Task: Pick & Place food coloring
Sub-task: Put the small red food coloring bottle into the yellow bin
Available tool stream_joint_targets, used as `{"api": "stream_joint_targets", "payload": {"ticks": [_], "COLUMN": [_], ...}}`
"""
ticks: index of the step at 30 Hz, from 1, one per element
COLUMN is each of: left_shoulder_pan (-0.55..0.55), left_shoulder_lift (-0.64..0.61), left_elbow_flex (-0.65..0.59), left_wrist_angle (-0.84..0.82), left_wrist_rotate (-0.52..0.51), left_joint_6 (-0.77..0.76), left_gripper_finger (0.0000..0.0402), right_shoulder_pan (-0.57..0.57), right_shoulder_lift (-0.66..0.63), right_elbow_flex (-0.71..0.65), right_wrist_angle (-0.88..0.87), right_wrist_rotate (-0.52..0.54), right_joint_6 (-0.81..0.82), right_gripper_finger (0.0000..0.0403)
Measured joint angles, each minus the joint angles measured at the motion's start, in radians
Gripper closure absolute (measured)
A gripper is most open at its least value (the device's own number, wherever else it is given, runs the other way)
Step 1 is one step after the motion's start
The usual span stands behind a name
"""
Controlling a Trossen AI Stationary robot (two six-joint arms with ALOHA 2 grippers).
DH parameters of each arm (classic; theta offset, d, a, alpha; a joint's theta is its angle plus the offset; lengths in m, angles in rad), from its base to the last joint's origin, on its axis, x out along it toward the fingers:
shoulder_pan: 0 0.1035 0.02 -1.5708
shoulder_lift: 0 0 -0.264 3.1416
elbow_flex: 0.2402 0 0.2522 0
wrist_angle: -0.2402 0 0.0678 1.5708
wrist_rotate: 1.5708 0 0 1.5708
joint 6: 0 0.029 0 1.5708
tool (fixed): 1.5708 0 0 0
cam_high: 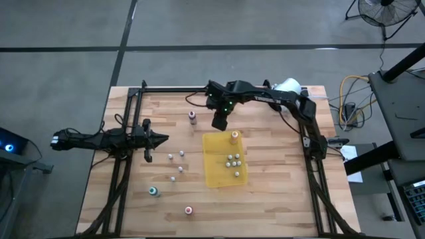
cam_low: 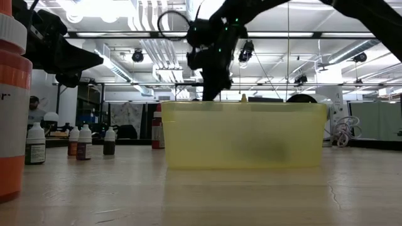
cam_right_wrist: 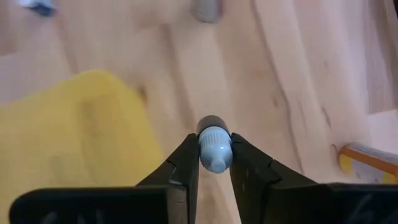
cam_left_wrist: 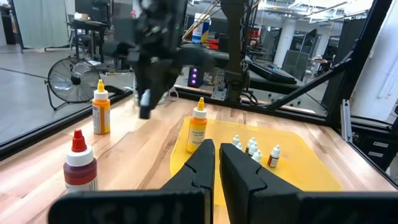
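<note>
The left gripper (cam_high: pixel 159 139) is held shut and empty, well left of the yellow tray (cam_high: pixel 216 174). A small white-capped bottle (cam_right_wrist: pixel 214 149) is clamped in the right gripper (cam_high: pixel 219 123), raised just beyond the tray's far left corner.

On the wooden table (cam_high: pixel 279 199) lies one flat yellow plastic tray (cam_high: pixel 216 174) with six small white-capped bottles (cam_high: pixel 233 160) and one taller orange-capped bottle (cam_high: pixel 234 137). Outside it stand four small whitish bottles (cam_high: pixel 176 161) and four taller ones: maroon (cam_high: pixel 192 117), teal (cam_high: pixel 153 192), pink (cam_high: pixel 188 211), orange.
</note>
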Motion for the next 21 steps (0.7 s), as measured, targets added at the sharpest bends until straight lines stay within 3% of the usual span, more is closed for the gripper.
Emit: {"api": "stream_joint_targets", "payload": {"ticks": [21], "left_shoulder_pan": [0.000], "left_shoulder_lift": [0.000], "left_elbow_flex": [0.000], "left_wrist_angle": [0.000], "left_wrist_rotate": [0.000], "left_joint_6": [0.000], "left_gripper_finger": [0.0402], "right_shoulder_pan": [0.253], "right_shoulder_lift": [-0.087], "right_elbow_flex": [0.000], "right_wrist_angle": [-0.068], "right_wrist_rotate": [-0.001], "right_joint_6": [-0.018], "right_gripper_finger": [0.0342]}}
